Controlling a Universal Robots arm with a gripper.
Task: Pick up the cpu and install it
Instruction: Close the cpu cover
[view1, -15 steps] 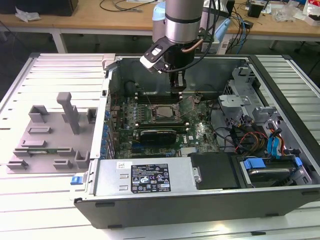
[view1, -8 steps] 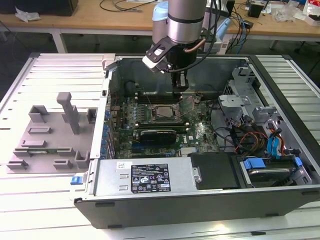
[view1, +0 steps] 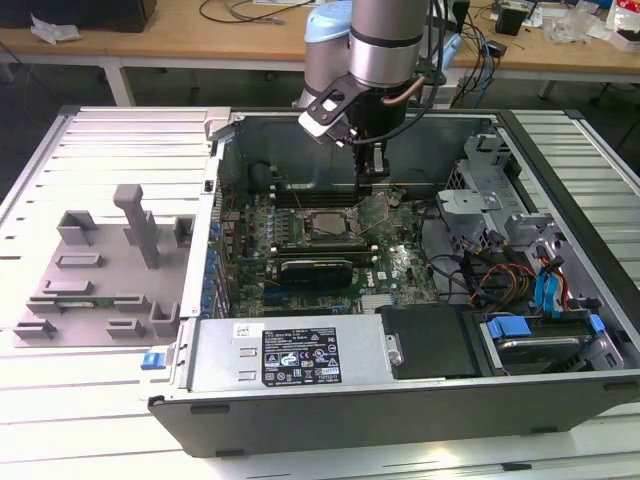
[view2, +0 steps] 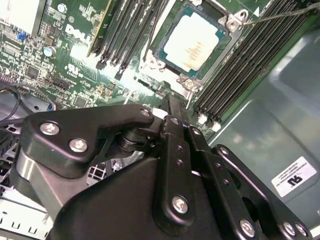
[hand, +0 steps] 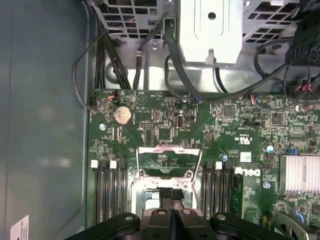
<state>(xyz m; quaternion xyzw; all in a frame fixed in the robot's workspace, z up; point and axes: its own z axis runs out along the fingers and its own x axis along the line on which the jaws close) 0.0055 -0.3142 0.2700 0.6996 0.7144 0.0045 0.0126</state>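
Note:
The cpu, a small silvery square chip, lies flat in the dark socket on the green motherboard; in the exterior view the cpu sits mid-board inside the open computer case. The socket's metal load plate stands raised, and its thin wire lever is swung up. My gripper hangs just above the board toward the exterior view's right of the socket, close to the raised plate. Its black fingers are pressed together, shut, with nothing seen between them.
Black memory slots flank the socket. The case walls enclose the board, with a drive cage and cable bundles at the exterior view's right. A grey tray with plastic blocks lies outside the case at the left. A power supply fills the near side.

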